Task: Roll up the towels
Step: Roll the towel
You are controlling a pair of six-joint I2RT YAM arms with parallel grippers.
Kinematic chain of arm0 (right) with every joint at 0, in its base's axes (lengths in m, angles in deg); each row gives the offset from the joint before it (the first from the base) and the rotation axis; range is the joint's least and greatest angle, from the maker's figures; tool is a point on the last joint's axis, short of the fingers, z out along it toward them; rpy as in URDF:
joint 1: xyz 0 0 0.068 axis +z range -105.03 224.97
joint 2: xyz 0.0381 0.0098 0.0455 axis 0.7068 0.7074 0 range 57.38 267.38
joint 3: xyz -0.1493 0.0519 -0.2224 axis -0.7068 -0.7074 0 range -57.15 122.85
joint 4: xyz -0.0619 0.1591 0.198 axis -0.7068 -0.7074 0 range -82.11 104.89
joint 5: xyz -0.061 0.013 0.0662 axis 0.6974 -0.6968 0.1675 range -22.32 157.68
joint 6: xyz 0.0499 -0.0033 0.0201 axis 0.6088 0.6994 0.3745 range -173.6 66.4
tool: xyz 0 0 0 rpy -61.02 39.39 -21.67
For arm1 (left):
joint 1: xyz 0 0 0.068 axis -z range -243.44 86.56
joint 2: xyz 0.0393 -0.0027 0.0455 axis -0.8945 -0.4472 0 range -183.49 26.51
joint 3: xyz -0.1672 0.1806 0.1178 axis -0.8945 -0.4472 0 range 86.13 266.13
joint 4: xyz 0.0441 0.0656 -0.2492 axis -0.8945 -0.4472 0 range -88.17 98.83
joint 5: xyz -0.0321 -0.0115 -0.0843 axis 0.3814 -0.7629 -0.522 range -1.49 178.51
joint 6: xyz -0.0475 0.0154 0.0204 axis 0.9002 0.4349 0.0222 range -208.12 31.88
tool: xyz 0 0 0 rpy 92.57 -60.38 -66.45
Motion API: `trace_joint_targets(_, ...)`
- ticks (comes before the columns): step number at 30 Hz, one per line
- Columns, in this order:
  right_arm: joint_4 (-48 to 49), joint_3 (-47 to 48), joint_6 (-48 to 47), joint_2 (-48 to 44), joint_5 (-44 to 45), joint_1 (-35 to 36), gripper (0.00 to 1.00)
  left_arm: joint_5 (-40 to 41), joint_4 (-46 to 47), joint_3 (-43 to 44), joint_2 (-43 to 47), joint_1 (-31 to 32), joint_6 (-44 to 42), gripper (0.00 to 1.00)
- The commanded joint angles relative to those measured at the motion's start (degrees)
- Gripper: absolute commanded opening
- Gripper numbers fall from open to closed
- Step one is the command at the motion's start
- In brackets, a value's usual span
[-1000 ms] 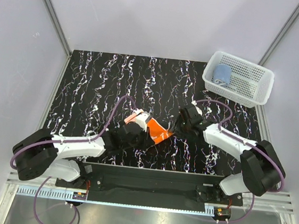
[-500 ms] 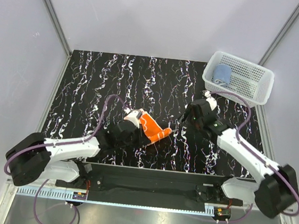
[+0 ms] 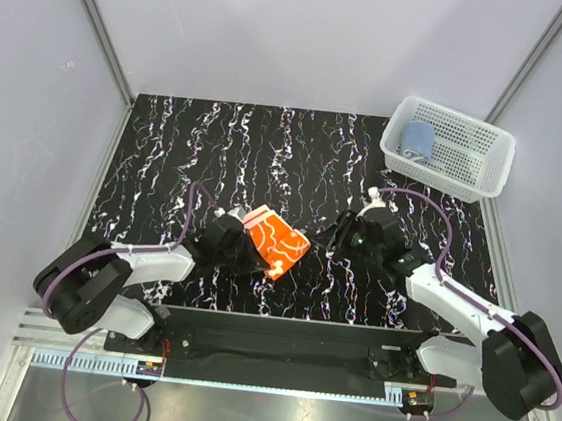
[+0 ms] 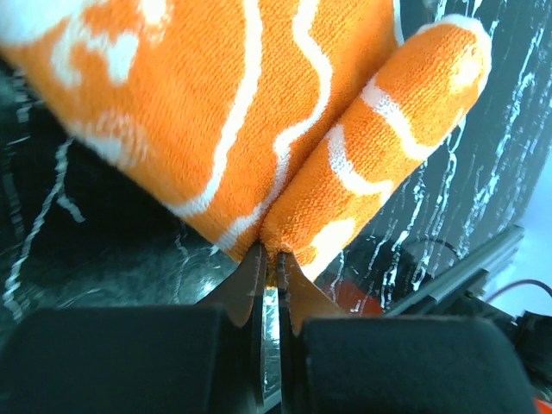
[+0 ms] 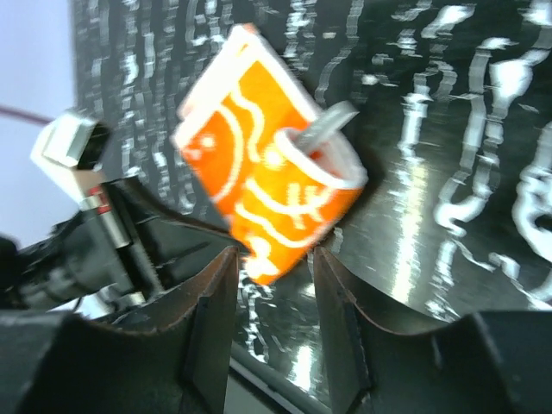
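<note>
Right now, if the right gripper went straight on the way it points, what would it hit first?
Probably the orange towel, pinched by the left gripper. It lies straight ahead of the open right gripper, though depth is unclear.

No readable text, labels, numbers anywhere (orange towel (image 3: 276, 242): swirls only).

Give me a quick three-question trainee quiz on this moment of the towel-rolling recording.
1. True or false: the blue towel lies in the white basket.
2. Fill in: the right end effector has its jaws ____.
3. Which one grips the orange towel? A. left end effector B. right end effector C. neither
Key: 1 true; 2 open; 3 A.
</note>
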Motion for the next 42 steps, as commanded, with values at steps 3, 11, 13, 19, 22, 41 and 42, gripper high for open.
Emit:
trace_joint_targets(3, 14.88, -0.25, 1.46, 4.04, -8.15, 0.74, 0.46, -4.58, -0.57, 2.3, -3.76, -0.7, -0.69, 0.0)
trace_joint_targets(11, 23.05, 3.97, 3.04, 15.99, -11.67, 3.9, 0.43, -3.62, -6.46, 7.21, -5.61, -1.76, -6.31, 0.0)
trace_joint_targets(13, 26.3, 3.97, 4.0, 19.95, -11.94, 3.9, 0.42, -3.09, -8.22, 8.27, -5.7, -1.76, -7.36, 0.0)
trace_joint_targets(19, 29.13, 3.18, 4.62, 26.72, -7.65, 3.73, 0.39, -3.35, -10.51, 9.24, -6.49, -2.19, -9.21, 0.0)
trace_joint_targets(22, 28.69, 1.6, 5.23, 28.57, -4.31, 3.55, 0.38, -3.27, -11.65, 9.5, -6.49, -2.37, -10.35, 0.0)
trace_joint_targets(41, 18.76, 4.05, 2.16, 29.89, -1.65, 4.43, 0.36, 22.12, -28.61, 17.58, 7.92, 5.52, -24.67, 0.71)
trace_joint_targets(42, 17.71, 4.49, 2.07, 29.89, -1.48, 4.6, 0.36, 24.83, -28.62, 18.2, 8.44, 8.76, -25.55, 0.71)
